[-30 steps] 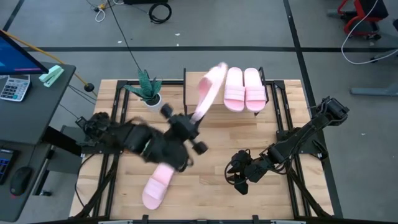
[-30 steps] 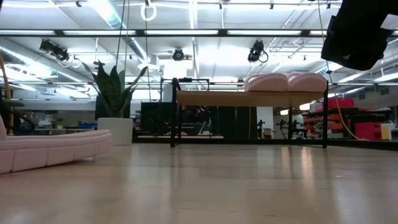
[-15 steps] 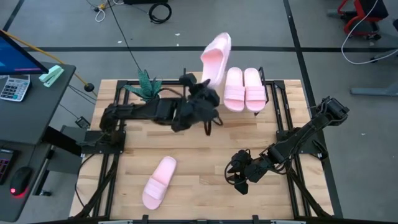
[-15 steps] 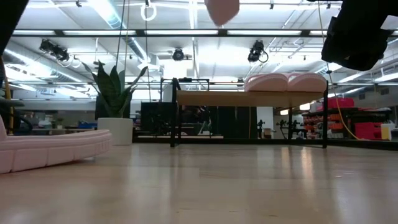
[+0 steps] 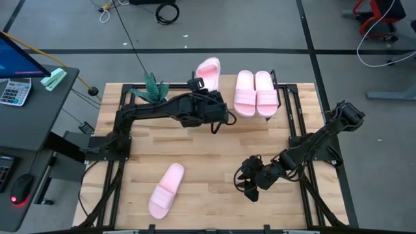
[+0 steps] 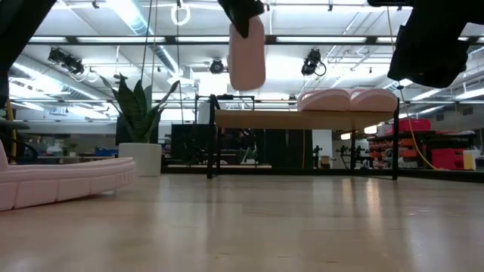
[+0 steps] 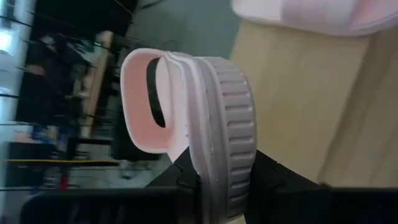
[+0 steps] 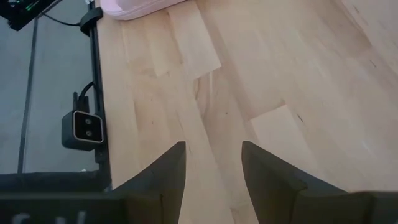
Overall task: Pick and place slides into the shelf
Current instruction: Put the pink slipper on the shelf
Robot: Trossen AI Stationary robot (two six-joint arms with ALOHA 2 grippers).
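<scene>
My left gripper (image 5: 207, 91) is at the table's far edge, shut on a pale pink slide (image 5: 208, 70) that stands on end above the left part of the shelf (image 6: 302, 119). The same slide (image 6: 247, 53) hangs from the picture's top in the low view. Two more slides (image 5: 255, 93) lie side by side, soles down, on the right part of the shelf's wood top. A fourth slide (image 5: 166, 190) lies flat on the table's near left. My right gripper (image 5: 250, 185) waits open above the near right of the table (image 8: 211, 162). My left gripper pinches the slide's sole at the end away from the strap (image 7: 217, 186). One finger (image 7: 185, 180) is on the footbed side and the other (image 7: 268, 177) on the ribbed underside. The fingers reach in mostly from the side. The slide hangs upright, lifted clear above the shelf, strap (image 7: 146, 99) low.
A potted plant (image 5: 155, 94) stands at the table's far left, next to the shelf. The shelf's black frame (image 5: 193, 83) rises beside the held slide. A small camera (image 8: 87, 127) sits at the table's edge. A desk with a calculator (image 5: 14, 91) stands left of the table.
My left gripper has carried the slide from the table's middle toward the far edge, swinging it high past the shelf, then brought it down and a little left. The slide has turned from slanting to upright and has come down into the low view.
</scene>
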